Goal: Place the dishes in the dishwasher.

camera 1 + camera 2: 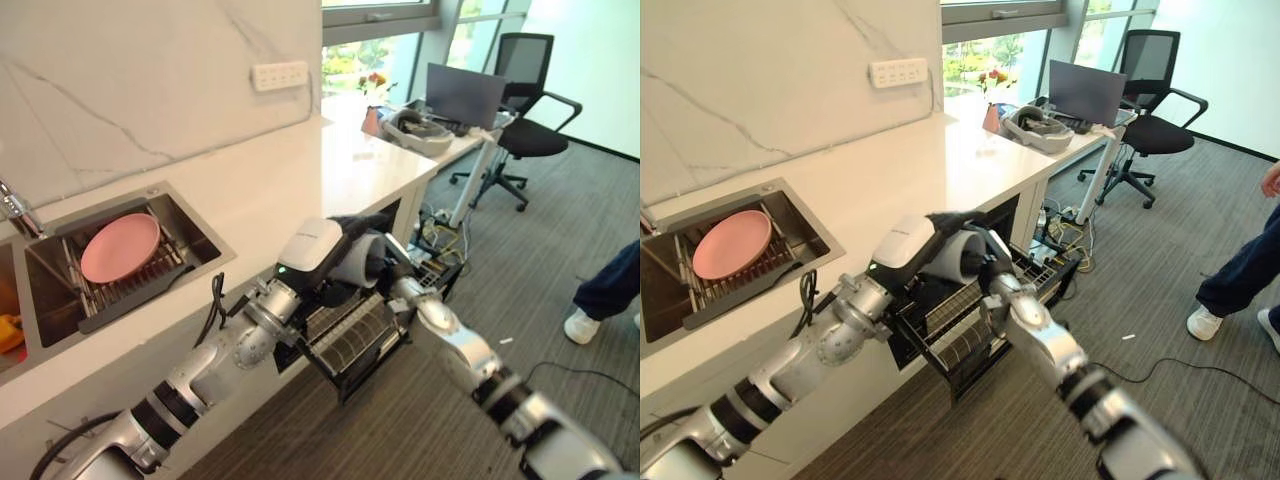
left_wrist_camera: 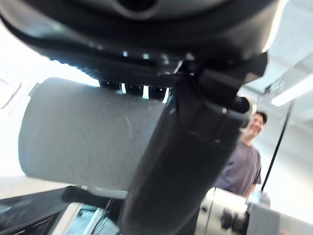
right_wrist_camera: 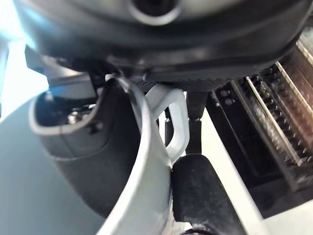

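We've got the left (image 1: 345, 235) hand letting go and the right (image 1: 992, 268) hand wrapped round the grey mug (image 1: 352, 262) just above the pulled-out rack (image 1: 352, 338), so nothing's loaded yet and the pink plate (image 1: 120, 247) still sits in the sink (image 1: 195, 232).

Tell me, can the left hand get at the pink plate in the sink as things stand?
Probably not yet: the left hand is letting go of the grey mug over the dishwasher rack, with the right hand on it too. The pink plate lies uncovered.

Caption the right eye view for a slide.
Left hand passes a grey mug to the right hand above the dishwasher rack; pink plate waits in sink.
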Tool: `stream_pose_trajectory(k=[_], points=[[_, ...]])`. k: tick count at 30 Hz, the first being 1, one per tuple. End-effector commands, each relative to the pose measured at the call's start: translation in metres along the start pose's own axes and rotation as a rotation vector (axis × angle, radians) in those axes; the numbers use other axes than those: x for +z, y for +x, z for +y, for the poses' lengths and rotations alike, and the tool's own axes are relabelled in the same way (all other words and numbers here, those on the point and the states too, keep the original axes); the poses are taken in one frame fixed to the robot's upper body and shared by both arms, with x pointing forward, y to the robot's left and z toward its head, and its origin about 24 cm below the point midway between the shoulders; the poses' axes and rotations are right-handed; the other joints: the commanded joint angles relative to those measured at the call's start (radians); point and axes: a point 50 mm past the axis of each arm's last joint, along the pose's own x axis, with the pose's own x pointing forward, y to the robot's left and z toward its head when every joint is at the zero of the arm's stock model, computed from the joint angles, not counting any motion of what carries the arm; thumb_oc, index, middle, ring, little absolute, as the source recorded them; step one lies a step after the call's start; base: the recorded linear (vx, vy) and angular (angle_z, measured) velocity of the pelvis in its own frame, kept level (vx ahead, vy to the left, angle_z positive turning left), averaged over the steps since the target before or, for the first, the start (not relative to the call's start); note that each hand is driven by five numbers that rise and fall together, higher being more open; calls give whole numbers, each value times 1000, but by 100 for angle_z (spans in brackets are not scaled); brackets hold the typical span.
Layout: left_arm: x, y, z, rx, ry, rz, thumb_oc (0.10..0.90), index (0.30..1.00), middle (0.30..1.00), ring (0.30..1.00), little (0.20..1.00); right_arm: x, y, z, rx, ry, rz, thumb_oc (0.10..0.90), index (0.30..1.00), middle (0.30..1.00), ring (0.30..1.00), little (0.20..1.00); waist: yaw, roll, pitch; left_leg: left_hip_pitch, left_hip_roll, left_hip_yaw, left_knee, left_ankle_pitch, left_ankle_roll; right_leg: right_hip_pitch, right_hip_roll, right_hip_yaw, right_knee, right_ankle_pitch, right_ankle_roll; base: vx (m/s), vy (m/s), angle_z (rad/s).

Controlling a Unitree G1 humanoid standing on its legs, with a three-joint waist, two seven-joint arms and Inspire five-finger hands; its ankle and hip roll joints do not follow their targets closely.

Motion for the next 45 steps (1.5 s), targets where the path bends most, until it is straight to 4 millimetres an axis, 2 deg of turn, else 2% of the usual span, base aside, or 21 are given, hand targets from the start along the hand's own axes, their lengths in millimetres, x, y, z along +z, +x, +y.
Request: stream_pose_trajectory(k=[1,4,6,9,10,12,13,14,15,20,23,26,27,30,32,33,36,39,41,42,45], points=[[47,42,71,488,7,-328,800,900,900,900,900,54,20,27,119,101,-249,400,300,300,300,300,10,-15,-45,33,36,15,9,-65,-56,79,-83,-47,16,-129,87,0,0,0],[41,34,81,573,26,-296,800,900,900,900,900,56,12,21,108,180,-285,400,300,300,300,300,12,-13,-45,33,36,14,9,-65,-57,81,-84,-49,16,-130,88,0,0,0],[33,25,90,645,36,-259,800,900,900,900,900,68,2,14,87,246,-370,400,300,300,300,300,15,-12,-45,33,37,11,9,-64,-57,81,-84,-52,16,-131,87,0,0,0],[24,13,92,691,-1,-202,800,900,900,900,900,81,-8,4,54,287,-469,400,300,300,300,300,17,-11,-46,32,37,9,9,-63,-58,82,-84,-57,16,-131,86,0,0,0],[19,5,89,709,-68,-153,800,900,900,900,900,96,-18,-1,40,312,-567,400,300,300,300,300,17,-10,-47,31,38,6,9,-63,-57,83,-84,-60,16,-132,86,0,0,0],[19,5,89,708,-71,-152,800,900,900,900,900,96,-18,-1,39,312,-566,400,300,300,300,300,17,-9,-48,31,38,6,9,-63,-57,84,-84,-60,16,-132,86,3,0,2],[16,1,84,714,-144,-119,800,900,900,900,900,105,-25,-3,36,312,-630,400,300,300,300,300,15,-9,-48,31,37,4,9,-63,-56,84,-84,-61,16,-132,86,15,-3,6],[15,-4,75,718,-342,-77,800,900,900,900,900,115,-36,-8,7,361,-729,400,300,300,300,300,14,-7,-47,28,37,0,9,-63,-53,85,-85,-62,16,-134,85,19,-6,9],[13,-6,71,714,-402,-49,800,900,900,900,900,120,-42,-10,0,378,-777,400,300,300,300,300,13,-7,-47,27,36,-2,9,-64,-52,86,-85,-64,16,-135,84,21,-8,9],[9,-9,57,625,-521,11,800,900,900,900,900,139,-58,-17,-51,370,-919,400,300,300,300,300,10,-7,-45,23,37,-9,9,-63,-50,89,-86,-69,16,-139,84,9,-3,7],[7,-13,43,535,-673,54,800,900,900,900,900,148,-69,-33,-161,326,-1003,400,300,300,300,300,5,-8,-42,19,36,-16,9,-64,-48,88,-83,-70,16,-141,82,0,0,0],[6,-13,32,455,-816,77,800,900,900,900,900,147,-70,-37,-187,286,-983,400,300,300,300,300,5,-9,-40,17,37,-17,9,-63,-48,87,-81,-71,16,-141,81,0,0,0],[4,-15,15,335,-980,121,800,900,900,900,900,141,-69,-46,-221,204,-923,400,300,300,300,300,1,-10,-34,15,38,-18,9,-61,-48,85,-78,-70,16,-140,81,0,0,0],[1,-20,2,217,-1038,162,800,900,900,900,900,133,-67,-55,-254,92,-838,400,300,300,300,300,0,-13,-29,14,38,-17,9,-61,-47,83,-76,-68,16,-139,81,-12,-8,0],[-7,-36,-20,36,-1063,256,800,900,900,900,900,120,-65,-72,-294,-141,-658,400,300,300,300,300,-6,-17,-20,13,38,-13,9,-60,-48,78,-76,-65,16,-135,82,0,0,0],[-7,-36,-20,36,-1063,256,800,900,900,900,900,120,-65,-72,-294,-141,-658,400,300,300,300,300,-6,-17,-20,13,38,-13,9,-60,-48,78,-76,-65,16,-135,82,0,0,0],[-17,-64,-54,-136,-1144,423,800,900,900,900,900,97,-63,-87,-304,-288,-447,400,300,300,300,300,-6,-17,-11,12,36,-6,9,-59,-46,73,-74,-63,16,-132,83,-4,0,-1],[-22,-72,-60,-170,-1129,467,800,900,900,900,900,90,-62,-91,-305,-297,-395,400,300,300,300,300,-5,-15,-9,14,36,-5,9,-61,-46,73,-74,-63,16,-132,82,0,0,0],[-36,-88,-64,-180,-1004,560,800,900,900,900,900,73,-57,-101,-328,-340,-290,400,300,300,300,300,8,-16,-5,14,35,-5,9,-61,-45,75,-75,-65,16,-131,83,0,0,0],[-37,-88,-64,-178,-1001,561,800,900,900,900,900,73,-57,-101,-327,-340,-290,400,300,300,300,300,6,-16,-5,15,35,-5,9,-61,-45,76,-75,-65,16,-131,83,0,0,0],[-52,-101,-60,-153,-815,630,800,900,900,900,900,58,-51,-107,-342,-362,-206,400,300,300,300,300,22,-18,0,13,34,-12,9,-58,-47,78,-74,-70,16,-132,81,-3,-2,2]])
